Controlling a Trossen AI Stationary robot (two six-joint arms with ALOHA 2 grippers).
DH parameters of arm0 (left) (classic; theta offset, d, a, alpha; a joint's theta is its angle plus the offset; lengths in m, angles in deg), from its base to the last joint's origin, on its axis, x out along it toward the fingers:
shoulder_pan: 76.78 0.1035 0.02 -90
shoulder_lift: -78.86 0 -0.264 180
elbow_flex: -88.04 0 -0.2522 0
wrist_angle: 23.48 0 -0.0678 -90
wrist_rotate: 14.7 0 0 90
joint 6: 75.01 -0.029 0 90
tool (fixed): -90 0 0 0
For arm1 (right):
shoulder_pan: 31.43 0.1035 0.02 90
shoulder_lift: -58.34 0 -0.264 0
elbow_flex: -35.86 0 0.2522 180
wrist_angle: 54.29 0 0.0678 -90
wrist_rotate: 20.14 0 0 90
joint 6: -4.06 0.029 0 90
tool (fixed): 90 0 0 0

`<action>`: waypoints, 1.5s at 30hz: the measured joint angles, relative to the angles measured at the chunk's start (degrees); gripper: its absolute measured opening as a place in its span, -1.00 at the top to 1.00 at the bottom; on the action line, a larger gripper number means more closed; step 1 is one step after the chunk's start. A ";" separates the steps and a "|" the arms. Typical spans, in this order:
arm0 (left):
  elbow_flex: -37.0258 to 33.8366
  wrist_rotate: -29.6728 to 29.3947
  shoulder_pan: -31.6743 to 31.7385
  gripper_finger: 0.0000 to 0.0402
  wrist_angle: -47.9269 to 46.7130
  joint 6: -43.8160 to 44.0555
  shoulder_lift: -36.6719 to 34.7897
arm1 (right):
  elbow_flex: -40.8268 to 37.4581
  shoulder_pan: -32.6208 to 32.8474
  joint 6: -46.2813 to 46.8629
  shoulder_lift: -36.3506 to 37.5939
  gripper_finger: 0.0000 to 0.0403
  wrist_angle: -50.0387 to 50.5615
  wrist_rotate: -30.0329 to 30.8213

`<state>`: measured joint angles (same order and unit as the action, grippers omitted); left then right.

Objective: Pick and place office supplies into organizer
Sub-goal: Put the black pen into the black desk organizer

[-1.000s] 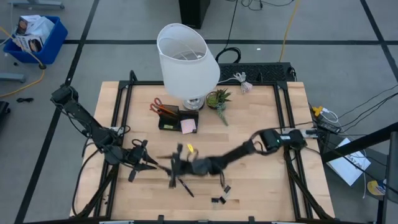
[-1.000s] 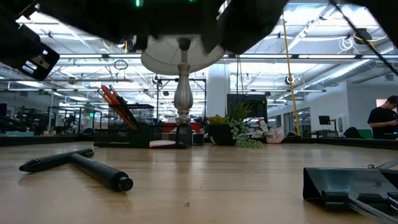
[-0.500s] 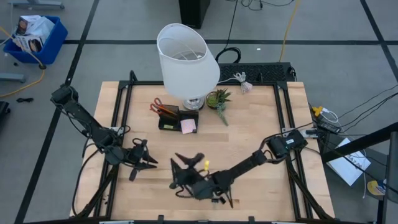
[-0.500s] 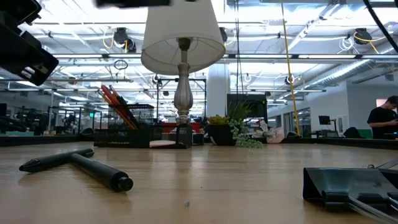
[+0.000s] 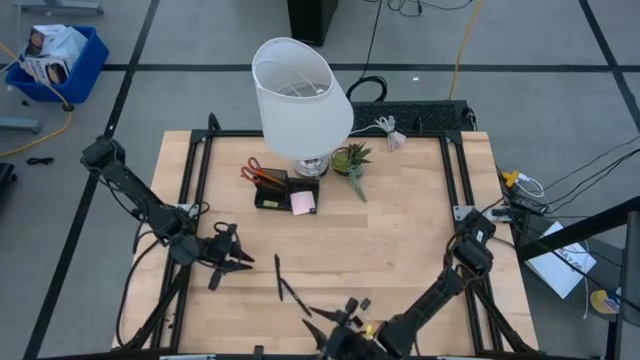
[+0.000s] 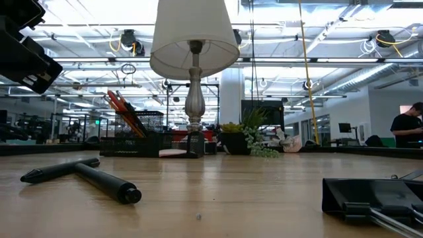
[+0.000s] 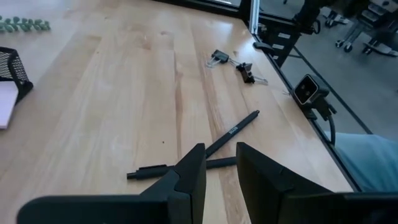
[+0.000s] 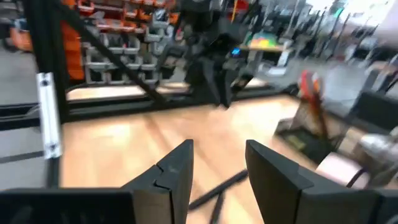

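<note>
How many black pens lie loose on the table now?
2. One pen and the second pen lie touching on the bare wood ahead of the left claw. Others may be hidden in the organizer.

Left gripper [image 5: 243, 262] and right gripper [image 5: 335, 328] both hover with jaws parted.

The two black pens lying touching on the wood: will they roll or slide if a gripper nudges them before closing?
Likely yes. The black pens look slim, round and smooth on bare wood table, so a sideways nudge could roll them. They lie touching, the end of one against the side of the other, so touching one probably shifts both. They look stiff and light, easy to lift once pinched.
</note>
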<state>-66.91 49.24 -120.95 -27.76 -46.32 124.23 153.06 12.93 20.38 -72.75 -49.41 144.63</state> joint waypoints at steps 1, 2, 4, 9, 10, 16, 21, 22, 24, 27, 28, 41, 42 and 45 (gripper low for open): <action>0.00 0.00 0.21 0.54 0.01 0.00 0.00 | 0.00 0.19 3.39 0.00 0.30 2.49 -0.55; 0.00 -0.01 0.39 0.54 0.08 0.05 0.00 | 0.00 0.15 7.74 0.00 0.30 5.63 -2.72; 0.00 -0.04 0.60 0.54 0.32 0.55 0.00 | 0.00 -0.70 17.97 0.02 0.30 11.67 -10.81; 0.00 -0.04 0.64 0.54 0.26 1.92 0.00 | -1.07 -3.54 33.23 0.02 0.30 22.73 -28.76; 0.00 -0.02 0.64 0.54 0.24 2.27 0.00 | -1.63 -3.98 34.91 0.01 0.30 23.49 -30.23; 0.00 0.03 0.11 0.54 -0.47 5.36 0.00 | -3.17 -5.80 37.59 0.02 0.34 24.13 -31.53; 0.00 0.01 -0.28 0.54 -0.74 4.98 0.00 | -3.30 -8.01 38.37 0.02 0.37 26.40 -37.47; 0.00 0.01 -0.28 0.54 -0.76 5.02 0.00 | -3.30 -8.29 38.37 0.02 0.37 27.75 -37.76; 0.00 0.02 -0.28 0.54 -0.74 5.03 0.00 | -3.32 -8.57 37.85 0.00 0.38 30.19 -37.34; 0.00 0.00 -0.28 0.54 -0.74 4.89 0.00 | -3.32 -8.44 34.35 0.00 0.38 30.17 -37.30; 0.00 0.00 -0.28 0.54 -0.72 4.79 0.00 | -3.32 -8.40 33.76 0.00 0.38 30.13 -37.41; 0.00 -2.51 -0.28 0.54 -0.82 3.37 0.00 | -3.26 -8.57 29.94 -4.30 0.38 23.56 -40.98; 0.00 -2.51 -0.28 0.54 -0.81 3.40 -0.01 | -3.26 -8.56 30.31 -4.41 0.38 24.29 -40.51; 0.00 -2.52 -0.28 0.54 -0.74 3.61 -0.01 | -3.21 -8.62 30.87 -4.63 0.38 25.21 -40.43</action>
<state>-66.91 46.72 -121.23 -28.51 -42.71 124.22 149.85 4.31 51.25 -77.38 -24.21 104.20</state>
